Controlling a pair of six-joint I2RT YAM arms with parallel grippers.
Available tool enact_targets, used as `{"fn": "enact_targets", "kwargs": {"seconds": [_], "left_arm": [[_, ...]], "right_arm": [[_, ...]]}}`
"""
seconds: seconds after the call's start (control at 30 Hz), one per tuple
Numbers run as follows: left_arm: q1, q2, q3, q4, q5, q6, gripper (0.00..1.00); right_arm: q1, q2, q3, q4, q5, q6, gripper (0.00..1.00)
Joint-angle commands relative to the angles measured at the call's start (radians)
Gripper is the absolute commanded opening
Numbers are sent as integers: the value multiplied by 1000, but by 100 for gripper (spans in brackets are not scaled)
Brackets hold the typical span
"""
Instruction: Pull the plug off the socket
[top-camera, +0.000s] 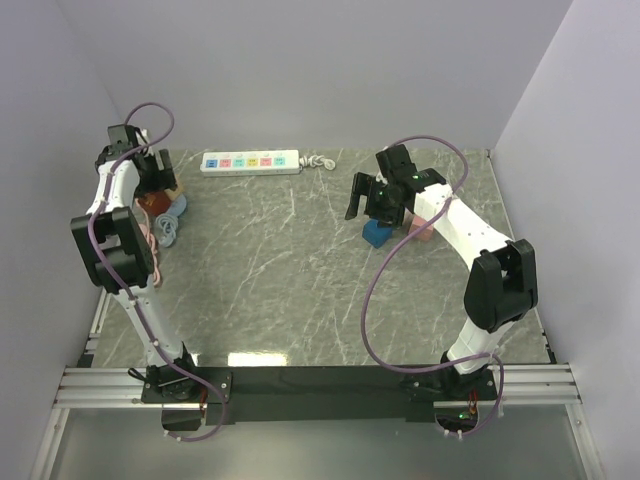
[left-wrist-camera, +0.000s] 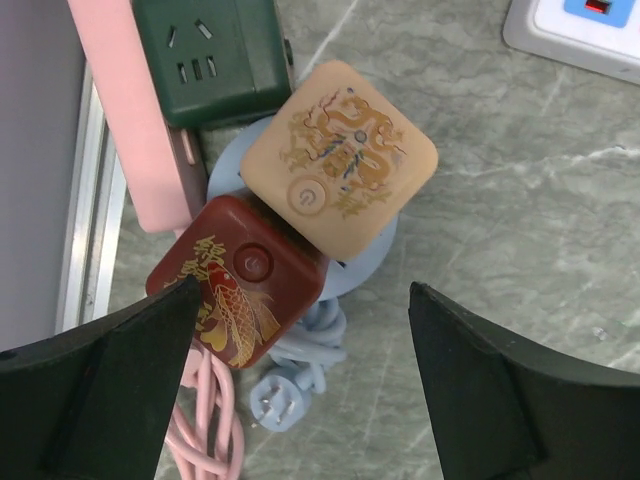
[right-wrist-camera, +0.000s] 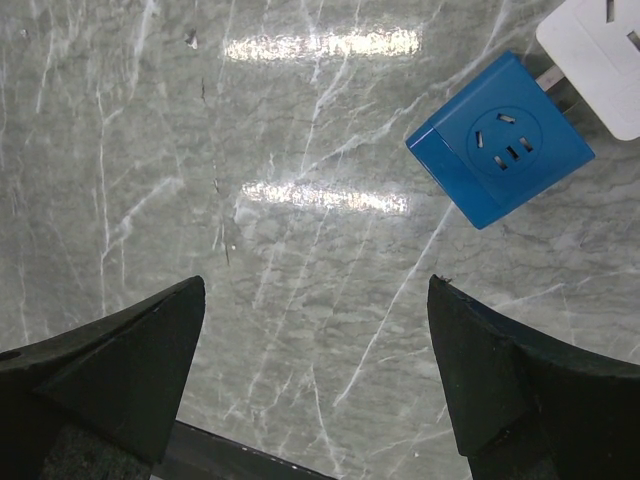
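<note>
The socket, a long white power strip (top-camera: 250, 162) with pastel outlet panels and a bundled white cord (top-camera: 320, 161), lies at the table's far edge; I see no plug in it. Its corner shows in the left wrist view (left-wrist-camera: 580, 35). My left gripper (top-camera: 155, 182) is open and empty above a pile of socket cubes at the far left; in its wrist view the gripper (left-wrist-camera: 300, 385) hangs over a loose light-blue plug (left-wrist-camera: 283, 400). My right gripper (top-camera: 372, 203) is open and empty (right-wrist-camera: 320, 370) over bare table, near a blue socket cube (right-wrist-camera: 500, 140) with a white plug block (right-wrist-camera: 600, 55) pushed into its side.
Under the left gripper lie a tan dragon cube (left-wrist-camera: 340, 155), a red fish cube (left-wrist-camera: 235, 285), a green socket cube (left-wrist-camera: 210, 55), a pink strip (left-wrist-camera: 140, 120) and a coiled pink cord (left-wrist-camera: 210, 425). Grey walls close the table on three sides.
</note>
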Motion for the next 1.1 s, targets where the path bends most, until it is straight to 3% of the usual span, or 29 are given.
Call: {"fn": "enact_targets", "kwargs": {"seconds": [0.0, 0.27, 0.57, 0.67, 0.77, 1.07], "left_arm": [[8, 21, -25, 20, 33, 26, 90], [-16, -37, -179, 109, 193, 9, 81], [-174, -85, -298, 93, 214, -6, 73], [-222, -138, -361, 100, 237, -41, 66], [-210, -238, -407, 155, 195, -76, 67], [-165, -198, -85, 39, 15, 17, 74]], "right_arm": [[6, -14, 27, 0, 4, -22, 98], [7, -5, 16, 17, -15, -26, 98], [6, -10, 0, 44, -33, -21, 98], [6, -14, -10, 50, -33, -16, 98], [6, -19, -25, 60, -39, -15, 98], [7, 3, -5, 54, -49, -16, 98]]}}
